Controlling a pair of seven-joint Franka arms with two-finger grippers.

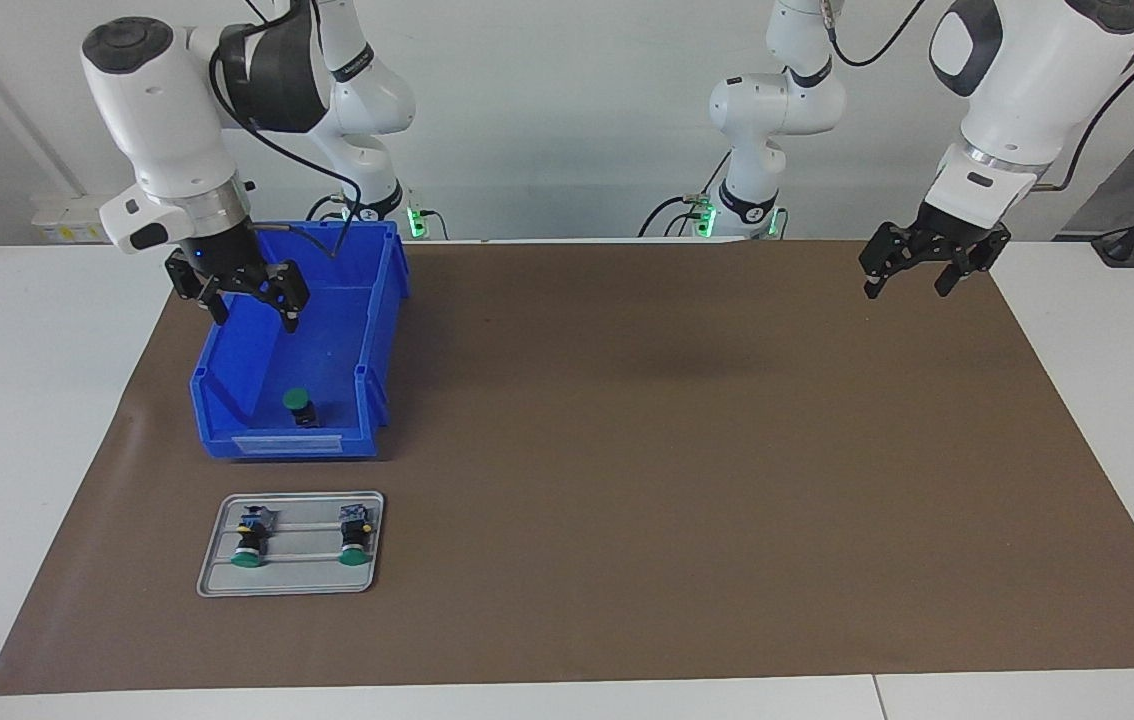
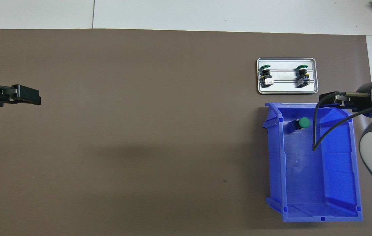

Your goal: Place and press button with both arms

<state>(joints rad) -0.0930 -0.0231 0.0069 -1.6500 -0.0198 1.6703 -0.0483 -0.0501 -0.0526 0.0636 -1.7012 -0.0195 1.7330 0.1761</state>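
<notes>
One green-capped button [image 1: 299, 403] [image 2: 303, 123] lies in the blue bin [image 1: 382, 330] [image 2: 275, 157], at the bin's end farther from the robots. My right gripper [image 1: 255, 315] [image 2: 329, 98] hangs open and empty above the bin, over its wall toward the right arm's end of the table. Two more buttons [image 1: 249, 540] [image 1: 355, 537] [image 2: 264, 71] [image 2: 302, 71] lie on the small metal tray [image 1: 292, 585] [image 2: 287, 91], farther from the robots than the bin. My left gripper [image 1: 907, 290] [image 2: 37, 99] waits open in the air over the mat at the left arm's end.
A brown mat [image 1: 677, 450] [image 2: 140, 131] covers the white table. The bin and tray sit close together at the right arm's end of the mat.
</notes>
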